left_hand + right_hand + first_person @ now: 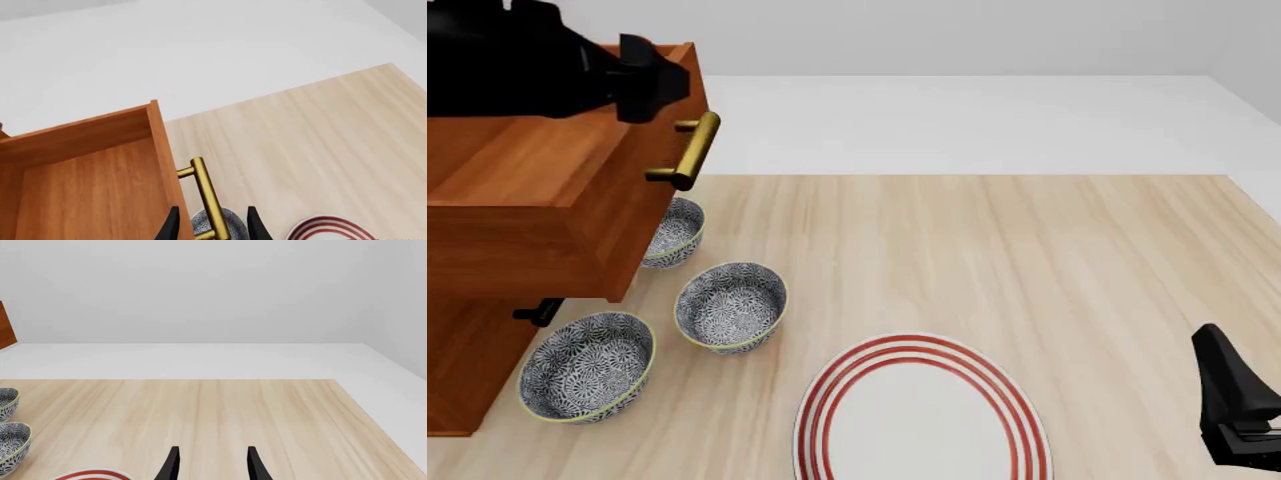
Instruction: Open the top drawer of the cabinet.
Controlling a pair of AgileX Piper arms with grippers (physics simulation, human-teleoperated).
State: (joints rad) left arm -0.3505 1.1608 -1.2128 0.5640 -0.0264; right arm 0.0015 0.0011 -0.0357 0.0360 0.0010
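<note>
The cabinet (467, 360) stands at the table's left edge. Its top drawer (534, 190) is pulled well out over the lower body, and the left wrist view looks into its bare wooden inside (87, 190). The brass bar handle (698, 148) sticks out from the drawer front. My left gripper (651, 82) hovers over the drawer's front edge. It is open, and the handle (207, 192) shows between its two fingers without being clamped. My right gripper (212, 467) is open and holds nothing, low at the table's right front (1234, 400).
Three patterned bowls (674, 232) (731, 305) (587, 365) sit on the table just in front of the cabinet, partly under the drawer. A red-ringed white plate (921, 410) lies near the front middle. A lower drawer's dark handle mount (541, 312) pokes out.
</note>
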